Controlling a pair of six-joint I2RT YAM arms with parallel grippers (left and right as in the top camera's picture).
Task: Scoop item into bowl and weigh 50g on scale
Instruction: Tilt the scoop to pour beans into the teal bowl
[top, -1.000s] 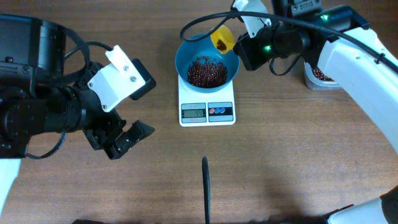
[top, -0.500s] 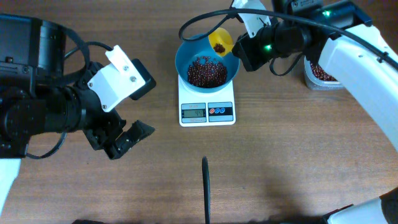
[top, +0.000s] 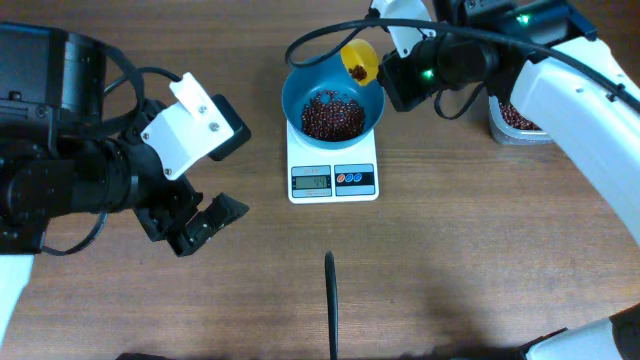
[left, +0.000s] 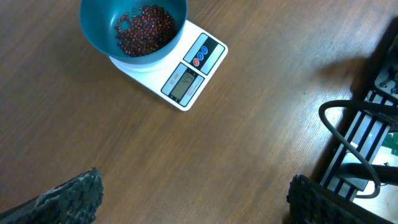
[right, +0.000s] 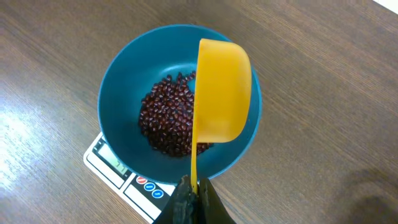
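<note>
The teal-blue bowl (top: 333, 100) stands on the white scale (top: 333, 168) at the table's back middle and holds a heap of dark red-brown beans (top: 333, 115). My right gripper (top: 392, 62) is shut on the handle of a yellow scoop (top: 359, 62), held tilted over the bowl's far right rim with a few beans in it. In the right wrist view the scoop (right: 221, 90) hangs above the bowl (right: 124, 99) and beans (right: 171, 121), handle pinched in the fingers (right: 194, 186). My left gripper (top: 195, 222) is open and empty, left of the scale; its wrist view shows bowl (left: 134, 28) and scale (left: 186, 78).
A clear plastic tub (top: 515, 120) with more beans stands at the back right, partly hidden under my right arm. A thin black upright rod (top: 330, 300) stands near the front middle. Black cables and a rack (left: 360, 137) show at the right of the left wrist view.
The yellow scoop has shifted slightly back and right over the bowl's rim. The left arm has not moved.
</note>
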